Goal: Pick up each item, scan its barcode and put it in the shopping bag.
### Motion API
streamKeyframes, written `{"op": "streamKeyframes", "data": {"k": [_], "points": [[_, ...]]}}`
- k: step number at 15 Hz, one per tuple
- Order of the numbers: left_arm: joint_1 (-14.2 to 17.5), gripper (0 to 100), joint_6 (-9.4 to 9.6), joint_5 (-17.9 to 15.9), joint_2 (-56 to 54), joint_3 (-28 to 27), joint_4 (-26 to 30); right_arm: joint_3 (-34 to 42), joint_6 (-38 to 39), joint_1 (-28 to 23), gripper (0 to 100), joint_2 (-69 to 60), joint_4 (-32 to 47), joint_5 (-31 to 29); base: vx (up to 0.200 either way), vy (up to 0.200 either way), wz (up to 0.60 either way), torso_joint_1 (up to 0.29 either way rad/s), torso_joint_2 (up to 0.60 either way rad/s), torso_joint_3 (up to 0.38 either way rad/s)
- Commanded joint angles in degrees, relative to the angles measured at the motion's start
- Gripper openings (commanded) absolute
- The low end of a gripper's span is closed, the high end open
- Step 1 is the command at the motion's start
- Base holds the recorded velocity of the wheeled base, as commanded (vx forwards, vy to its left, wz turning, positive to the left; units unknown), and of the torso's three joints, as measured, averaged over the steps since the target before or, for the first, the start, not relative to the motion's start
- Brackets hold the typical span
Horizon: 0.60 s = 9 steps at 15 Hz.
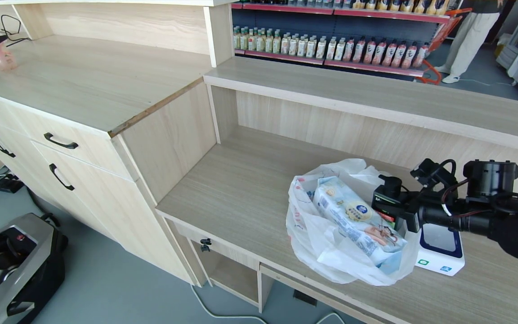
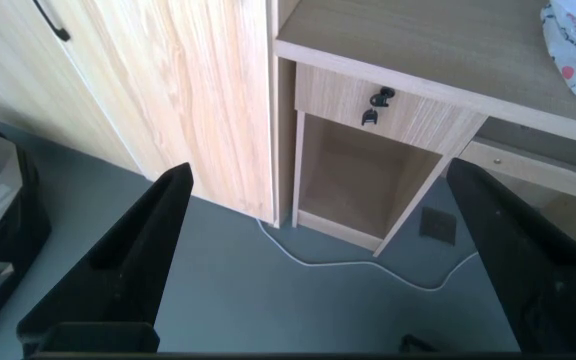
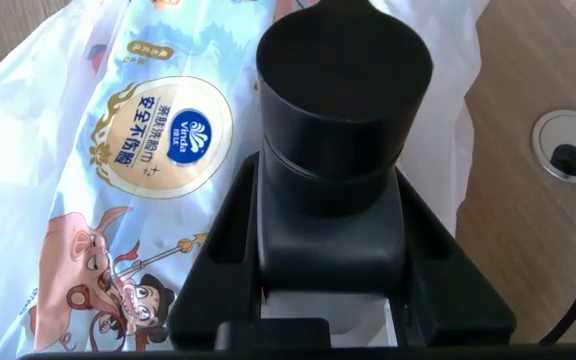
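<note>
Here, a black bottle with a round black cap and a green and red label (image 3: 343, 120) is clamped in the right gripper (image 1: 398, 211), whose fingers are closed on its body. The right arm reaches in level from the robot's right, holding the bottle above the right edge of a white, thin plastic shopping bag (image 1: 313, 243). The bag lies slumped open on the low desk. Inside it, a long pale blue soft pack with cartoon figures and a round blue and gold badge (image 1: 353, 216) lies slanted. The bottle is just beside this pack, and whether the two touch cannot be told.

Just right of the bag, partly under the right arm, sits a small white box scanner with a dark glass top (image 1: 441, 252). Bag and scanner rest on the light wood-grain desk top (image 1: 241, 189).

The left gripper (image 2: 318, 170) hangs low at the robot's left, well apart from the bag. Its two black fingers are spread wide with nothing between them, above the grey floor in front of the desk's open cubby.

A round cable port with a black cord (image 3: 568, 145) is set into the desk near the bag. A small black lock (image 1: 205, 245) hangs on the drawer front below. A taller wooden cabinet with black drawer handles (image 1: 61, 143) stands to the left. Red shelves of bottles (image 1: 331, 47) run behind.
</note>
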Motion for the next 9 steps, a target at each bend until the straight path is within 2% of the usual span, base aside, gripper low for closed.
{"op": "streamKeyframes", "data": {"k": [1, 9], "points": [[0.01, 100, 0.02, 0.01, 0.05, 0.00, -0.01, 0.54, -0.01, -0.01, 0, 1.03, -0.62, 0.02, 0.000, 0.000, 0.00, 0.000, 0.00, 0.000], [0.01, 100, 0.02, 0.01, 0.05, 0.00, -0.01, 0.63, -0.01, -0.01, 0, 2.17, -1.06, 0.11, 0.000, 0.000, 0.00, 0.000, 0.00, 0.000]]}}
